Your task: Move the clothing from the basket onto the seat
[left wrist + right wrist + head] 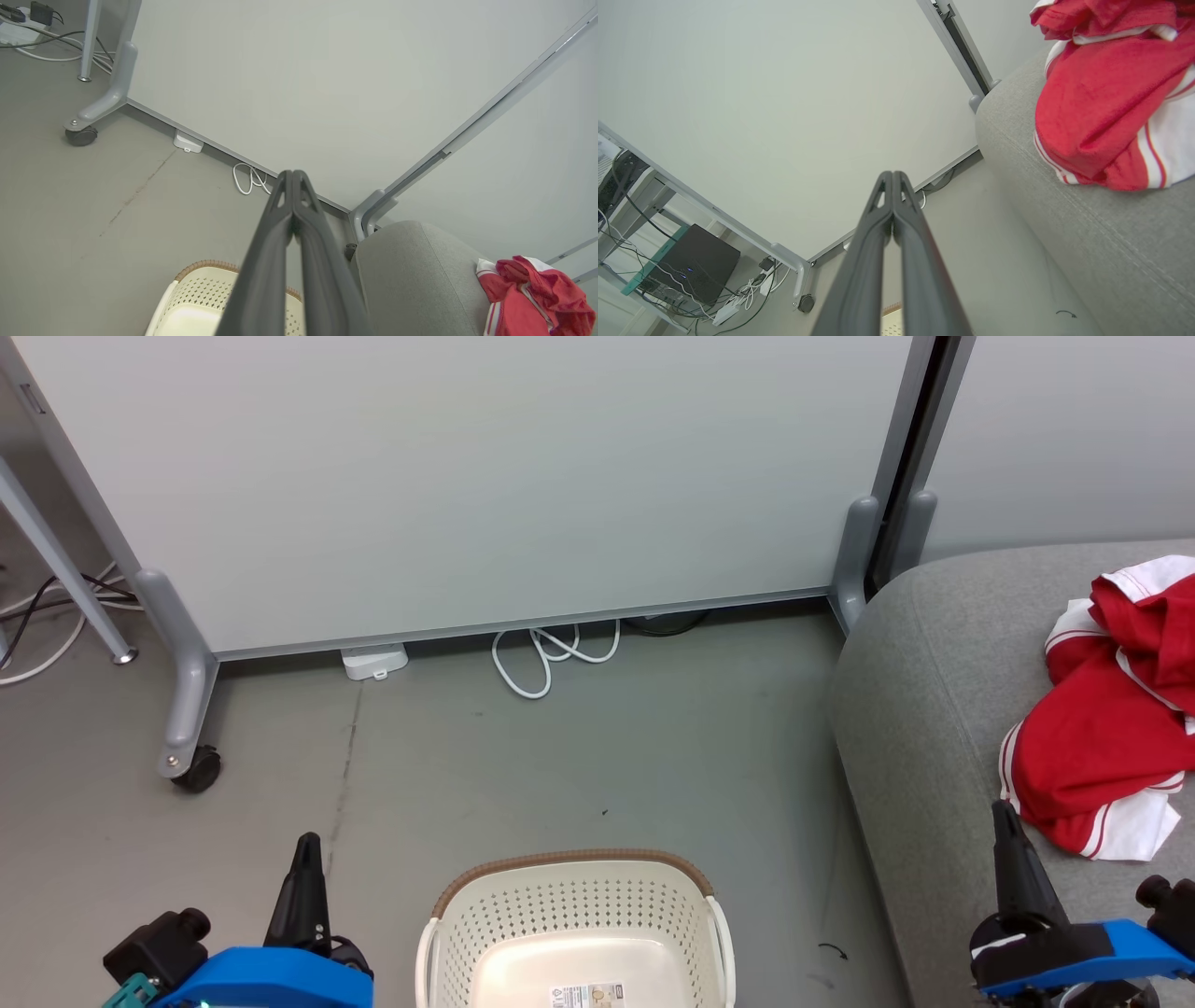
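1. Head view: basket sits on the floor, its bare bottom and label showing. Seat is right of the basket. Clothing lies heaped on the seat, well apart from the basket. Left gripper is left of the basket, fingers pressed together and holding nothing. Right gripper is right of the basket over the seat, near the clothing and not touching it. Its fingers are also together and hold nothing. A white cable lies beyond the basket.
2. Left wrist view: left gripper is closed tip to tip, with the basket below it. The seat and clothing are right of the basket.
3. Right wrist view: right gripper is closed and holds nothing. Clothing lies on the seat.
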You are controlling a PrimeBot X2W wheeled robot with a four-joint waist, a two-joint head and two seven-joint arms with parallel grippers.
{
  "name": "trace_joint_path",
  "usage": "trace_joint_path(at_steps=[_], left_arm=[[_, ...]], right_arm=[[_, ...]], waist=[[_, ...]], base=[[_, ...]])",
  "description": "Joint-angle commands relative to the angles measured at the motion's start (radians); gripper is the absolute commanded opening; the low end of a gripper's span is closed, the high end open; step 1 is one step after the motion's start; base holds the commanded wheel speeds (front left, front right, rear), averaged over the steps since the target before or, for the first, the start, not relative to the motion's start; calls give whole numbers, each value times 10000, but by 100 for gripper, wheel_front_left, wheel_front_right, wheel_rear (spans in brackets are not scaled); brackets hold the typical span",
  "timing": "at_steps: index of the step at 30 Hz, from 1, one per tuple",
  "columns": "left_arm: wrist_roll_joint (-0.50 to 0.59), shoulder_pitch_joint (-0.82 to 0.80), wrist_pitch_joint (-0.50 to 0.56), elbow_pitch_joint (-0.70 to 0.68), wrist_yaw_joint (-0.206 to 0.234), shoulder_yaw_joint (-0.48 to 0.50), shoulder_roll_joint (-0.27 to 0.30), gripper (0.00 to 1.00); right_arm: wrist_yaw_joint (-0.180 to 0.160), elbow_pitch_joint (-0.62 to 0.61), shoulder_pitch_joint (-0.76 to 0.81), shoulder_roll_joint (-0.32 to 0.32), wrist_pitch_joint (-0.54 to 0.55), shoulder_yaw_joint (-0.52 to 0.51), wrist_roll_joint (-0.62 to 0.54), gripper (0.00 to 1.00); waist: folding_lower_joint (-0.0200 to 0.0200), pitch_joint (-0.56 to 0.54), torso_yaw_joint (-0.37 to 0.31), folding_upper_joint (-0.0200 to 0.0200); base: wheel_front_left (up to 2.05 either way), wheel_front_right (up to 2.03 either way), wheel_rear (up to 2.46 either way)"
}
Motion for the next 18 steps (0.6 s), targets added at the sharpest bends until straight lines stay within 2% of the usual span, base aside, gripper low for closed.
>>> trace_joint_path(at_steps=[1,18], left_arm=[[-370,-353,80,-192,-69,120,22,0],[-2463,-525,627,-297,-101,446,-25,0]], right_arm=[[3,-151,-321,-55,91,-23,405,0],[4,-141,-450,-65,637,-52,2539,0]], waist=[[-1,3,-1,-1],[-1,33,-19,-1]], base=[[0,0,0],[0,0,0]])
